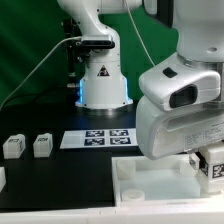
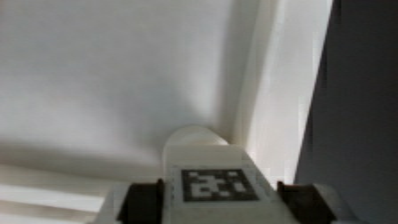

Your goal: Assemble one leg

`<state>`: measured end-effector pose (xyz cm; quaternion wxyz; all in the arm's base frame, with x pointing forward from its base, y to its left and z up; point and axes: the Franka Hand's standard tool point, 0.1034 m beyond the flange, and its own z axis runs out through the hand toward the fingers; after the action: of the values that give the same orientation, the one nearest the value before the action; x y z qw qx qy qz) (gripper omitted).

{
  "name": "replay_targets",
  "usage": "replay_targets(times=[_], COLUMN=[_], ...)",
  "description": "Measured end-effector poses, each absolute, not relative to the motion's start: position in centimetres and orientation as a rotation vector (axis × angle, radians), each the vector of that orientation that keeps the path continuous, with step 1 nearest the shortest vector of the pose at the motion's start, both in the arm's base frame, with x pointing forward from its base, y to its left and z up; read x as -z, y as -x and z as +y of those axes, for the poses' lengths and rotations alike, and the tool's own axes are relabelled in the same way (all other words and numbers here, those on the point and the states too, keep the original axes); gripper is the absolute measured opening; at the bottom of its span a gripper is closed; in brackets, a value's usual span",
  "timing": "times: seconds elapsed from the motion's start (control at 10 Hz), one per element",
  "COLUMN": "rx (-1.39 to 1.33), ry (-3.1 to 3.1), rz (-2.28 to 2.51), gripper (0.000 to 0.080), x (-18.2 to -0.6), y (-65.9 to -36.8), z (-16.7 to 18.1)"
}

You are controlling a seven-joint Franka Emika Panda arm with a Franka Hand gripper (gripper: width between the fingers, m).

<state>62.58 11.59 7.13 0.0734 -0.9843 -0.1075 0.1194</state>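
The hand (image 2: 217, 200) is clamped on the leg (image 2: 208, 160), its fingers (image 2: 132, 205) against two opposite sides. The leg's long axis runs straight out from the hand — down toward the white square part (image 1: 135, 178), its free end just beside that part's raised rim (image 2: 258, 70). Seating it, I judge, depends on lining that end over a corner hole — none shows in the wrist view.

Even bright light; both views soft, low-resolution; wrist view blurrier.
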Motion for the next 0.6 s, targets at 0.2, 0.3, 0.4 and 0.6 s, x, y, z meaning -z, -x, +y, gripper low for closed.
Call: replay_targets(times=[0.2, 0.3, 0.4, 0.6], rx=[-0.363, -0.366, -0.371, -0.365], ry=[2.964, 2.974, 2.985, 2.932], rz=[-0.272, -0.196, 0.059, 0.46], gripper=[0.0301, 0.0301, 0.0301, 0.0298], x=[-7.1, -7.1, -6.9, -6.1], y=[-62.6, -62.6, -62.6, -62.6], z=[11.6, 11.6, 11.8, 12.0])
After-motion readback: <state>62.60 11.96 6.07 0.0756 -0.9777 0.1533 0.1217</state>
